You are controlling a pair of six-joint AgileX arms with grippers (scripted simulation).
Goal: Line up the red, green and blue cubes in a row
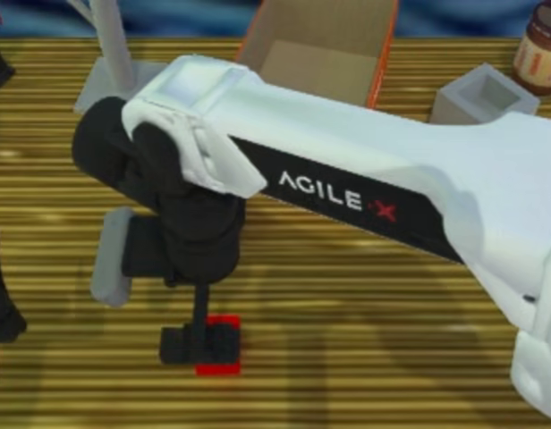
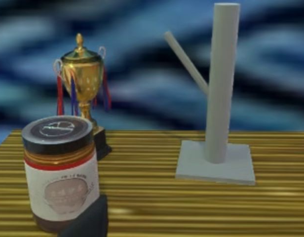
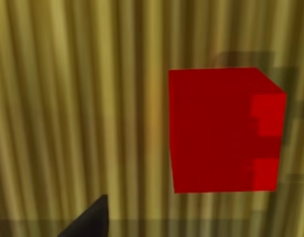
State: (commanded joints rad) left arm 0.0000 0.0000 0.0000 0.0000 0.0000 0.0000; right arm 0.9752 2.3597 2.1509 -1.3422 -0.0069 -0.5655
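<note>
The red cube (image 1: 224, 347) lies on the wooden table near the front, left of the middle. My right arm reaches across the table from the right, and its gripper (image 1: 201, 344) hangs open straight above the cube, covering part of it. In the right wrist view the red cube (image 3: 221, 131) rests on the table with nothing gripping it, and one dark fingertip (image 3: 95, 217) shows apart from it. The green and blue cubes are out of view. My left arm (image 1: 0, 304) is parked at the table's left edge; one of its fingertips (image 2: 90, 217) shows, and nothing is held.
An orange box (image 1: 383, 54) stands open at the back, with a hollow grey box (image 1: 481, 94) and a jar (image 1: 539, 49) to its right. A grey stand (image 1: 114, 63) is at the back left. The left wrist view shows a jar (image 2: 60, 173), a trophy (image 2: 82, 84) and the stand (image 2: 218, 98).
</note>
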